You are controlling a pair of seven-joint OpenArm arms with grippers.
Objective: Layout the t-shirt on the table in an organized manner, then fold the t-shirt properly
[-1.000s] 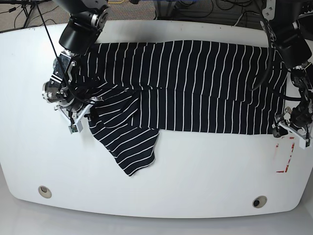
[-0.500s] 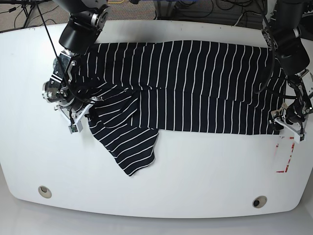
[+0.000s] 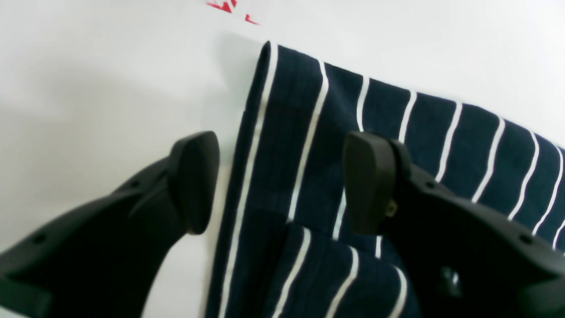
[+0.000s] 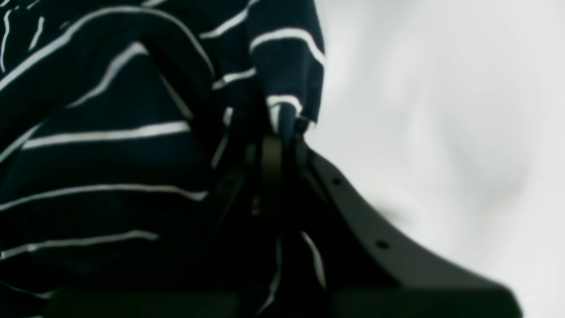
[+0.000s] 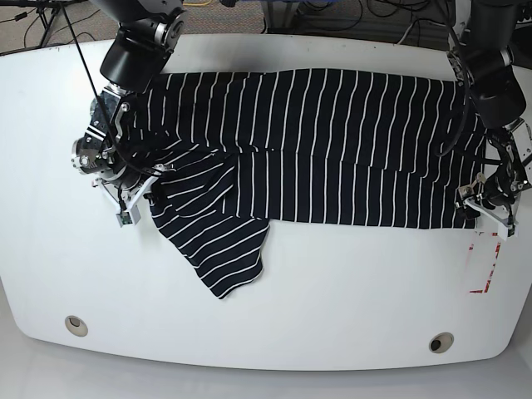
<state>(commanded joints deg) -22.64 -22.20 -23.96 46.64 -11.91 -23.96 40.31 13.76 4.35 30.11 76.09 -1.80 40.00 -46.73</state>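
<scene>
The dark navy t-shirt (image 5: pixel 332 141) with thin white stripes lies spread across the far half of the white table (image 5: pixel 332 283). One flap hangs toward the front at the left. My left gripper (image 5: pixel 480 209) is open at the shirt's front right corner. In the left wrist view it (image 3: pixel 280 183) straddles the shirt's edge (image 3: pixel 309 132), with one finger over bare table and the other over fabric. My right gripper (image 5: pixel 141 195) sits at the shirt's left end. In the right wrist view it (image 4: pixel 278 132) is shut on a bunched fold of the shirt (image 4: pixel 110 154).
A red-and-white tape rectangle (image 5: pixel 486 266) lies just in front of the left gripper, and its corner shows in the left wrist view (image 3: pixel 229 6). Two metal grommet holes (image 5: pixel 76 325) (image 5: pixel 441 342) sit near the front edge. Cables lie beyond the table's far edge.
My left gripper has come down and slightly in to the shirt's front right corner. The right gripper and the shirt have stayed put.
</scene>
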